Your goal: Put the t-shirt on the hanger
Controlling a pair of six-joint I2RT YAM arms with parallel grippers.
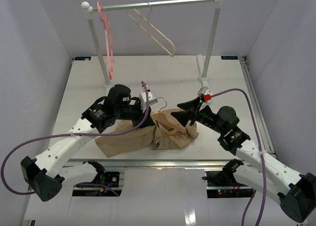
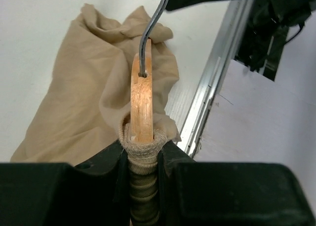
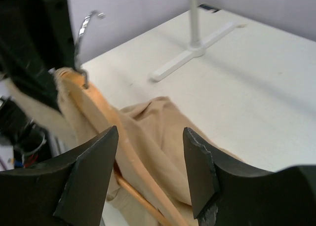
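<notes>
The tan t-shirt (image 1: 129, 139) lies bunched on the table between the arms. The wooden hanger (image 2: 142, 100) stands up through its ribbed collar (image 2: 143, 149), with the metal hook (image 2: 152, 28) pointing away. My left gripper (image 2: 143, 154) is shut on one arm of the hanger with the collar wrapped round it; it also shows in the top view (image 1: 150, 112). My right gripper (image 3: 150, 152) is open and empty just above the shirt (image 3: 163, 137). The hanger's arm and crossbar (image 3: 101, 117) run by its left finger. In the top view the right gripper (image 1: 182, 112) sits at the shirt's right end.
A clothes rack (image 1: 153, 5) stands at the back of the table with a pink hanger (image 1: 107, 36) and a pale cream hanger (image 1: 157, 32) on it. Its right foot (image 3: 190, 56) is beyond the right gripper. The table's metal edge (image 2: 207, 88) runs close to the shirt.
</notes>
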